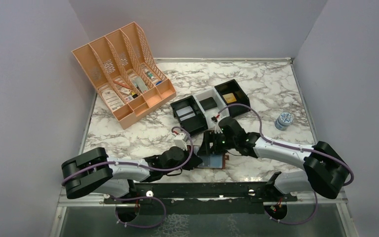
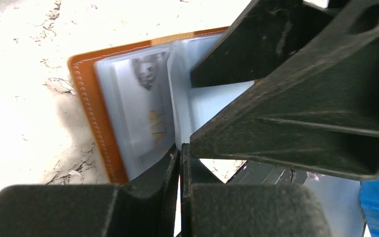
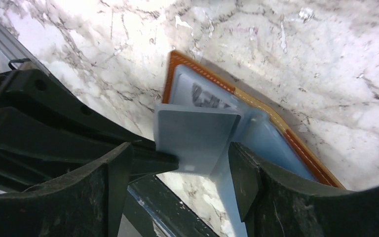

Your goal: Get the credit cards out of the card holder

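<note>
Card holder lies open by the worktop's near edge, left tool pressed together at a raised plastic sleeve's edge, right tool spread astride it: a thin pinch may slip, or drag the holder along.

The credit card behind a clear sleeve of the open card holder carries gold letters spelling "VIP", running along its length. A grey print above them is too blurred to read. The label on the small round tin can't be read either.
</note>
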You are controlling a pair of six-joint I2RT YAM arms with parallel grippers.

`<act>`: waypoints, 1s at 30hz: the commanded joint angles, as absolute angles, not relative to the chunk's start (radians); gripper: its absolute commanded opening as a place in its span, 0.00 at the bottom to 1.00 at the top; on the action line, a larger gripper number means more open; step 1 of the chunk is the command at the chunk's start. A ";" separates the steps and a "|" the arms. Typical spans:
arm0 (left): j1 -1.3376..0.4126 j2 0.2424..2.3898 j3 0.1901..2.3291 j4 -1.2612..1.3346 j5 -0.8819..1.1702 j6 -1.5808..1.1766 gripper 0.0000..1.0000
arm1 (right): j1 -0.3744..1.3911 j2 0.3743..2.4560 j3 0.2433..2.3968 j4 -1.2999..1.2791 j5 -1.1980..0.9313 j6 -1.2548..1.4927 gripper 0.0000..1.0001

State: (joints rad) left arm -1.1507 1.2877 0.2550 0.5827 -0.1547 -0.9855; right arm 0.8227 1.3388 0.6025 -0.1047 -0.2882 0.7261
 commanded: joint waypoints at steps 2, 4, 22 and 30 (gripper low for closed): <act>-1.153 1.314 0.337 0.497 -0.189 -0.968 0.10 | 0.806 1.264 0.648 -0.218 -0.161 0.684 0.72; -1.154 1.335 0.382 0.408 -0.196 -0.961 0.14 | 0.803 1.247 0.643 -0.243 -0.129 0.685 0.72; -1.164 1.417 0.555 0.294 -0.174 -0.910 0.52 | 0.664 1.059 0.543 -0.297 -0.068 0.659 0.54; -1.203 1.470 0.613 0.367 -0.132 -0.883 0.55 | 0.605 1.011 0.535 -0.319 -0.084 0.649 0.54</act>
State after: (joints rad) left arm -1.1812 1.4429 0.5625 0.2932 -0.1795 -0.9184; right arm 0.6159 1.0454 0.5484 -0.2932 -0.0742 0.6678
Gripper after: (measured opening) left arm 0.542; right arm 0.544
